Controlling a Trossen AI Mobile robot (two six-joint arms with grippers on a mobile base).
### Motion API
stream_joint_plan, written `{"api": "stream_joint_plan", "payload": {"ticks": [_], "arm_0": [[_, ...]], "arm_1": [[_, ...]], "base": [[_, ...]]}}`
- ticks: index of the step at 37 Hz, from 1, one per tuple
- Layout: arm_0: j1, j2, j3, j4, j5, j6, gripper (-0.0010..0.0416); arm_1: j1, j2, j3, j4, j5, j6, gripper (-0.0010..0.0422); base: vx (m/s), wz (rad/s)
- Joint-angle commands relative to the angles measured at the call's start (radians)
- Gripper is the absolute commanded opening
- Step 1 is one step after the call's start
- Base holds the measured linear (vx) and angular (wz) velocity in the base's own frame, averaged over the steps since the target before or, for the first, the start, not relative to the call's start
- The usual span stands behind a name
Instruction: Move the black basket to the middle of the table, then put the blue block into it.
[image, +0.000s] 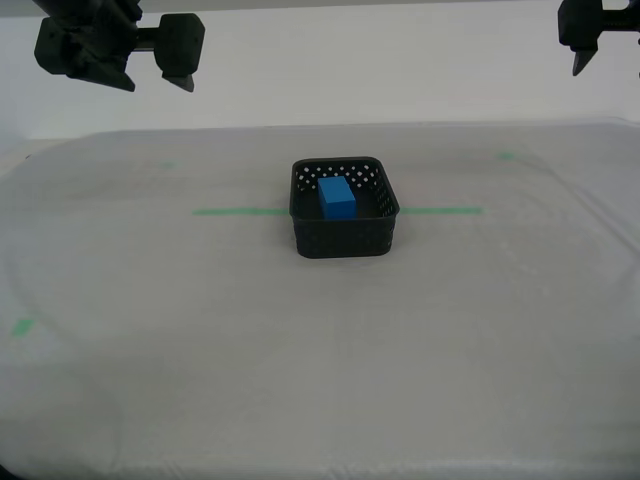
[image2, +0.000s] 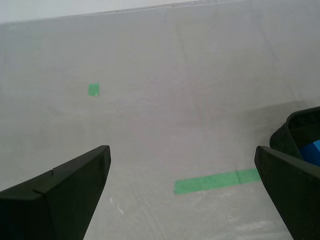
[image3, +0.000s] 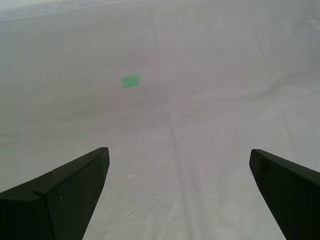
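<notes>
Now both my first gripper (image3: 177, 187) and my second gripper (image2: 182, 187) hang wide open and empty, while the blue block (image: 337, 197) sits inside the black basket (image: 344, 235) mid-table (image: 320, 380), so nothing looks left to do.

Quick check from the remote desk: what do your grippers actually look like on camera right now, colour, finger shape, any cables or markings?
Both look alike: my first gripper and my second gripper have matte black, wedge-shaped fingers tapering to blunt tips, with a faint seam line near one edge. In the exterior view, two blocky black gripper assemblies hang at the top corners. No cables, labels or markings are visible.
</notes>
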Motion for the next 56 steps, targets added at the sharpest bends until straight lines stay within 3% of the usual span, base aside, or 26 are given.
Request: {"api": "stream_joint_plan", "payload": {"ticks": [1, 56], "arm_0": [[0.0, -0.001, 0.001, 0.002, 0.001, 0.0, 0.0394], [0.0, -0.001, 0.0, 0.002, 0.001, -0.001, 0.0394]], "arm_1": [[0.0, -0.001, 0.001, 0.002, 0.002, 0.003, 0.0396], [0.0, 0.0, 0.001, 0.002, 0.002, 0.003, 0.0396]], "base": [[0.0, 0.0], [0.0, 0.0]]}}
